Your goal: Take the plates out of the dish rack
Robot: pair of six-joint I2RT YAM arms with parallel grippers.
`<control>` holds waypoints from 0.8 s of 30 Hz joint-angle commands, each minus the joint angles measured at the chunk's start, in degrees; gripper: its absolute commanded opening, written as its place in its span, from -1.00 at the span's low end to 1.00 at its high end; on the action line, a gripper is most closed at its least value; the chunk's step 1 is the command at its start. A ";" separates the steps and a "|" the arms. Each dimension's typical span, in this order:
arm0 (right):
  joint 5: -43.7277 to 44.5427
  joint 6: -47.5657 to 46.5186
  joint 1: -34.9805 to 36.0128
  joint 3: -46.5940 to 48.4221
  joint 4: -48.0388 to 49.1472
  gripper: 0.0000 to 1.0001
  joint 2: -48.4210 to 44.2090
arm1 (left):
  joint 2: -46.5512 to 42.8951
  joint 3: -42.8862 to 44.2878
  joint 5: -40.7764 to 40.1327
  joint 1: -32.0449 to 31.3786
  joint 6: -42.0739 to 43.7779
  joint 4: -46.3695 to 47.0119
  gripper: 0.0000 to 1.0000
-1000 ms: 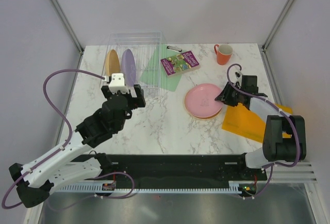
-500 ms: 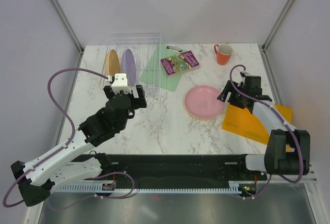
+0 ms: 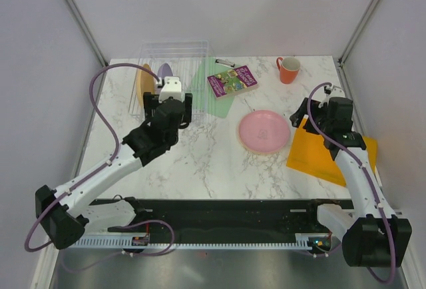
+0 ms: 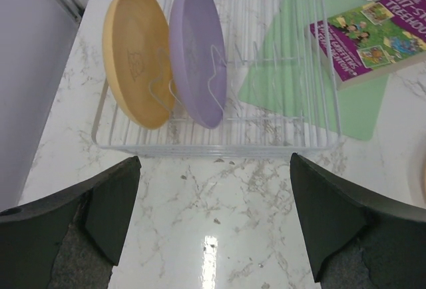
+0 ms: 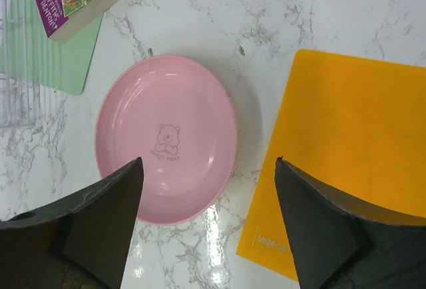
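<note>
The plates are round, flat and matte, all of one size. A yellow-orange plate (image 4: 136,62) and a lilac plate (image 4: 196,46) stand on edge side by side at the left end of the dish rack (image 4: 219,148), leaning among its wire prongs; the yellow one bears a faint bear mark in its middle. The rack is clear plastic with thin parallel ribs and sits at the far left of the white marble desk (image 4: 219,236), partly over a pale green sheet (image 4: 293,69). A pink plate (image 5: 166,149), also marked with a bear, lies flat on the desk to the right of the rack, just beside a yellow-orange mat (image 5: 346,149). In the top view a tan rim shows under its near edge, seemingly another plate. The left end effector (image 4: 216,199) hovers just in front of the rack, fingers spread wide, holding nothing. The right end effector (image 5: 208,202) hangs to the right of the pink plate, likewise spread and empty. A picture book (image 4: 369,32) lies partly on the green sheet, and an orange mug (image 3: 288,69) stands at the far right.
</note>
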 commanded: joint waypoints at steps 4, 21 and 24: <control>-3.31 -0.51 -0.07 -1.06 -0.54 0.73 -0.19 | 8.92 7.45 5.22 13.18 7.70 7.97 0.96; -5.86 -0.86 -0.07 -0.71 0.78 0.74 2.36 | 31.95 18.09 4.17 20.31 15.53 17.64 0.72; -6.39 -0.86 -0.07 -0.54 1.22 0.73 2.80 | 34.07 18.62 2.76 20.58 16.06 19.30 0.66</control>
